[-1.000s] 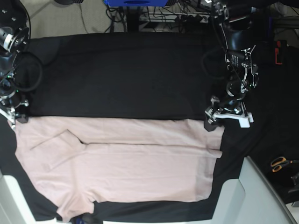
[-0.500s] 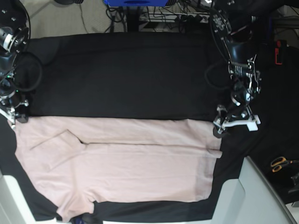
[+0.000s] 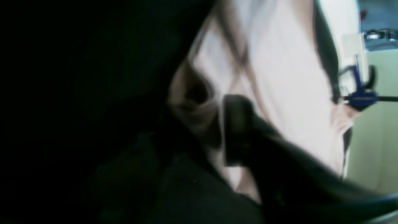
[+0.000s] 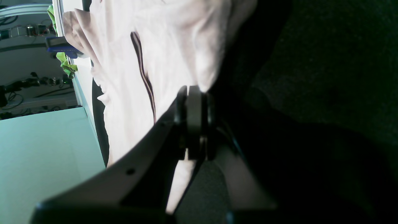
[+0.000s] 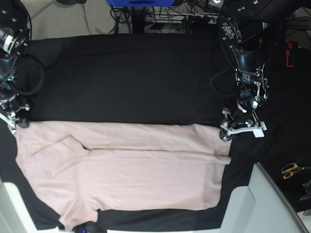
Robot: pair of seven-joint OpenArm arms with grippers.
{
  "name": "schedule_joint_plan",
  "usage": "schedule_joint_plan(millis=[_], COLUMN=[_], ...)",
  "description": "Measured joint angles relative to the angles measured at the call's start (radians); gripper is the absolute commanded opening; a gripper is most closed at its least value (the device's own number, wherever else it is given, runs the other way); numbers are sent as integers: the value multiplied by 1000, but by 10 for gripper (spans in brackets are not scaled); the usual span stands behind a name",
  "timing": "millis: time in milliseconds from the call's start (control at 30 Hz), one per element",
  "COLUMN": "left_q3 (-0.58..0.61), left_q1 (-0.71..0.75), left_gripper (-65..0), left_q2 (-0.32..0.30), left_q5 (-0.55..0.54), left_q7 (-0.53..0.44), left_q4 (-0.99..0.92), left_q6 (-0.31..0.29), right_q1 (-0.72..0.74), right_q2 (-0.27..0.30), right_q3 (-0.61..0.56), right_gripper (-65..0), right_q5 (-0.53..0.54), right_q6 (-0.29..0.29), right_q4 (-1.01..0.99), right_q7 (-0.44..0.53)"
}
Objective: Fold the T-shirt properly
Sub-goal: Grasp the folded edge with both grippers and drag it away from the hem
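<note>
**Pink T-shirt folded lengthwise on the black cloth, one gripper at each upper corner**

Nearest the base camera, the T-shirt [image 5: 126, 170] lies flat on the lower half of the black table cloth [image 5: 131, 77]. A long horizontal fold edge crosses its middle, and one sleeve is turned up at the view's left. A second sleeve reaches the cloth's near edge, beside a white panel [image 5: 262, 199]. Orange-handled scissors [image 5: 291, 170] lie well apart, at the view's right.

At the shirt's upper right corner stands the left gripper [image 5: 232, 130]. Its dark finger [image 3: 234, 130] touches a bunched hem corner of the garment in the blurred left wrist view; the jaws stand apart, and whether they are moving cannot be told.

At the upper left corner stands the right gripper [image 5: 17, 121]. In the right wrist view its fingertips [image 4: 194, 124] are pressed together, and the shirt's edge rises in a pulled peak to meet them: the jaws are closed on the cloth of the garment.

Farther back, the bare upper half of the table cloth extends to a blue frame [image 5: 141, 2] and cables on the floor.
</note>
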Motion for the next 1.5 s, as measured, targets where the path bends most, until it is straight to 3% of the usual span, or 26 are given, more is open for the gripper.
schedule_joint_plan(millis=[133, 233, 533, 733, 833, 1000, 1167, 1500], left_q3=[0, 2, 141, 143, 143, 147, 151, 148], left_q1=[2, 3, 6, 76, 152, 270, 399, 555], left_gripper=[-532, -650, -650, -650, -650, -650, -650, -650], left_q2=[0, 1, -18, -26, -29, -22, -22, -25], left_q5=[5, 10, 9, -1, 2, -12, -6, -5], left_q7=[2, 3, 10, 10, 26, 26, 32, 28], left_q4=[-2, -2, 0, 71, 175, 313, 450, 602], left_q6=[4, 5, 4, 0, 4, 103, 114, 121], right_q1=[0, 0, 0, -31, -70, -133, -192, -405], right_q2=[0, 0, 5, 39, 48, 44, 43, -37], right_q3=[0, 0, 0, -2, -1, 1, 3, 92], right_gripper=[-648, -648, -650, -650, -650, -650, -650, -650], right_q5=[0, 0, -1, -1, 0, 3, 6, 3], right_q6=[0, 0, -3, -8, -7, -7, -6, -6], right_q4=[0, 0, 0, 8, 58, 176, 246, 460], right_q7=[0, 0, -5, -16, -76, -134, -199, -283])
